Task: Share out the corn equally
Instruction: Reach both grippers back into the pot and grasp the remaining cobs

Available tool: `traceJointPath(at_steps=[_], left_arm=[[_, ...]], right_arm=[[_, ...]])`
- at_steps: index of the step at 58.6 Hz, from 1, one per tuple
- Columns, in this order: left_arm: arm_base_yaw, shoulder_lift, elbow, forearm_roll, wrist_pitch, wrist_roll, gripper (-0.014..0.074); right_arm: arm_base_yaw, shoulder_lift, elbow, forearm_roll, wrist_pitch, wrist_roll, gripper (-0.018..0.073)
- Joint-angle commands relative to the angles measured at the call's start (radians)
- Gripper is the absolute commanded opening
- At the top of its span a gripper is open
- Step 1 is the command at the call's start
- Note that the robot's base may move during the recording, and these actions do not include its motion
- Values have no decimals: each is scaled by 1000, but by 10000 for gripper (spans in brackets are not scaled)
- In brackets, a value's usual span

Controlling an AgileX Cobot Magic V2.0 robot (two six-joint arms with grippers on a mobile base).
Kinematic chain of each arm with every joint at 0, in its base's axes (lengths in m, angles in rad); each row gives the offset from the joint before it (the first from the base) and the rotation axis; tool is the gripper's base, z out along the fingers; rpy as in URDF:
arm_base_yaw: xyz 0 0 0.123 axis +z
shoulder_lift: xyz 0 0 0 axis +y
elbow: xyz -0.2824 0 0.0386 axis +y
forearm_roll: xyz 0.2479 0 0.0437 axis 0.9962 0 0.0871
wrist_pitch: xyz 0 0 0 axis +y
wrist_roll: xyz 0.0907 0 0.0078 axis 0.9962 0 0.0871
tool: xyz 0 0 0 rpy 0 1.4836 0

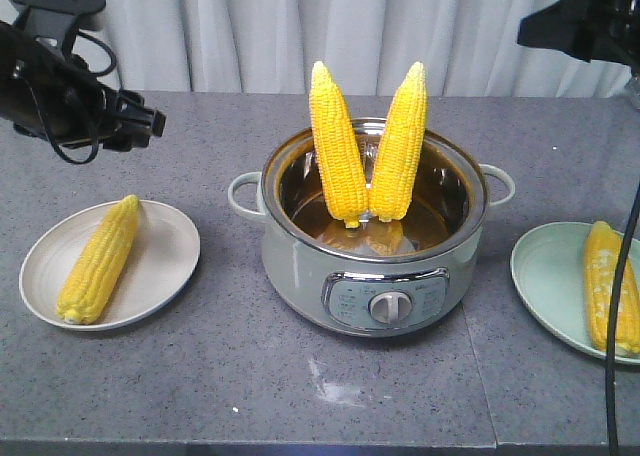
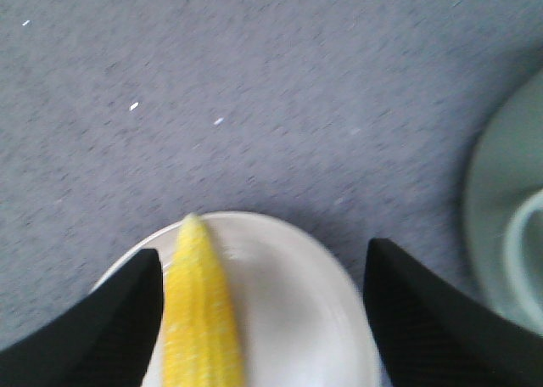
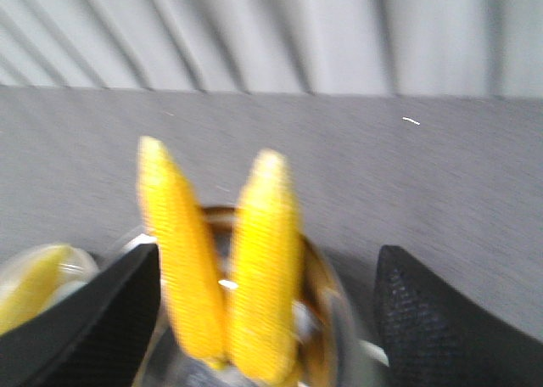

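Two corn cobs stand upright in the pale green pot at the table's middle, tips up and leaning apart. One cob lies on the white plate at left; another lies on the green plate at right. My left gripper hangs open above the white plate, its cob beside the left finger, untouched. My right gripper is open, raised at the far right, looking at the pot's two cobs.
The pot has side handles and a front control knob. A black cable hangs down over the green plate at right. A curtain closes off the table's far edge.
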Motion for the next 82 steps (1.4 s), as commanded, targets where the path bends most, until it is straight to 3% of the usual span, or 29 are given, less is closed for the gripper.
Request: traceJointPath(at_steps=[1,11,15,19,32,51,59,74,82], left_arm=[[-1,-68,-33,-227,-130,90,455],[-1,-76,-33,-644,-212,366,424],[-1,-75,-33,-743,-225,450,417],[-1,-75,-33,-781,-229,496,409],[-1,-75,-33,-781,-232,509,408],[-1,-75,-33,-780,-238,509,408],[-1,-75,-33,-780,-238,509,408],[-1,-75,-33,-780,-238,509,408],[-1,-75,-33,-780,-238,509,408]], right_arm=[[17,6,-27,218,-36,-148,521],[105,89,-27,260,-134,-208,521],[142,133,-27,260,-195,-230,521],[173,175,-27,260,-256,-263,521],[219,275,-27,260,-403,-308,521],[219,316,-27,264,-385,-313,496],[219,316,-27,265,-349,-312,375],[219,316,-27,264,-330,-343,-11],[219,303,-30,268,-327,-342,-9]])
